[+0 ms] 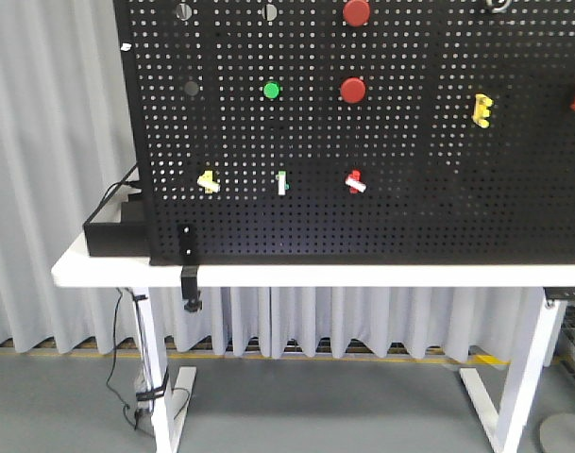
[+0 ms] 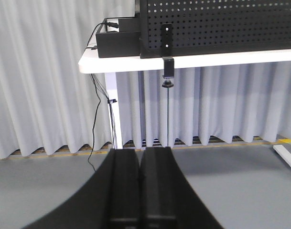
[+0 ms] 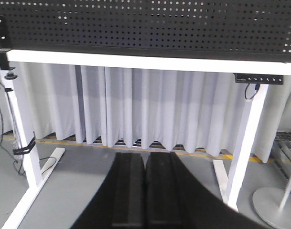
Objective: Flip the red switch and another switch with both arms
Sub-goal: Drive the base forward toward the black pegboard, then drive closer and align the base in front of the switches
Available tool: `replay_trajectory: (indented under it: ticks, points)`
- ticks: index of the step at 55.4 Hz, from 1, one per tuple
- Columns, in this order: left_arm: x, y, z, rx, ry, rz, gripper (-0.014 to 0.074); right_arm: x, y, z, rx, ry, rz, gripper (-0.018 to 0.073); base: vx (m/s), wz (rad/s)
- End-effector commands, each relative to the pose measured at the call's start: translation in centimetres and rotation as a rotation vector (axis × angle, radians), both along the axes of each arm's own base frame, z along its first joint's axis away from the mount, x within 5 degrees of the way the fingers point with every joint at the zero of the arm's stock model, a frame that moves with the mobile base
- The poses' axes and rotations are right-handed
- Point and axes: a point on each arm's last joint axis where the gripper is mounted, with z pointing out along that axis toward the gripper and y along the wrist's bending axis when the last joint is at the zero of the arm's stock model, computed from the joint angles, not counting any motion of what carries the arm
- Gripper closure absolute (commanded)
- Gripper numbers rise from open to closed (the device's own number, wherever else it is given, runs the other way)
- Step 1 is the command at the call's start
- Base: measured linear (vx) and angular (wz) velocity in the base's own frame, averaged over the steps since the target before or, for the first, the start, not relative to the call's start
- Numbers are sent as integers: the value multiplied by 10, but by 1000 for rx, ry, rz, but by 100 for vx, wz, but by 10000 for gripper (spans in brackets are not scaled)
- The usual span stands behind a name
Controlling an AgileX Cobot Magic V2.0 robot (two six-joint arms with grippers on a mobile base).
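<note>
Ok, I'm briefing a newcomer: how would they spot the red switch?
Find the black pegboard on the white table. In its lowest row of three tiny toggles, the red switch is rightmost, under the round red buttons. The green switch and yellow switch beside it differ in base colour.

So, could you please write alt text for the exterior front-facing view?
A black pegboard stands on a white table, with three tiny toggles in a low row: yellow switch, green switch, red switch. Round push-buttons sit above them; no arm shows.
</note>
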Motion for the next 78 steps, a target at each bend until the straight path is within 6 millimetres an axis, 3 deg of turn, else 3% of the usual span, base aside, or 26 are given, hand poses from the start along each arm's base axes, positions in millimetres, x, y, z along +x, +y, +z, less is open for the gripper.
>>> replay_trajectory:
  ticks: [1, 78]
  points:
    - [0, 0, 3, -12, -73, 1, 594, 0, 0, 5, -7, -77, 1, 566, 33, 0]
    - [0, 0, 3, -12, -73, 1, 594, 0, 0, 6, -7, -78, 1, 566, 20, -2]
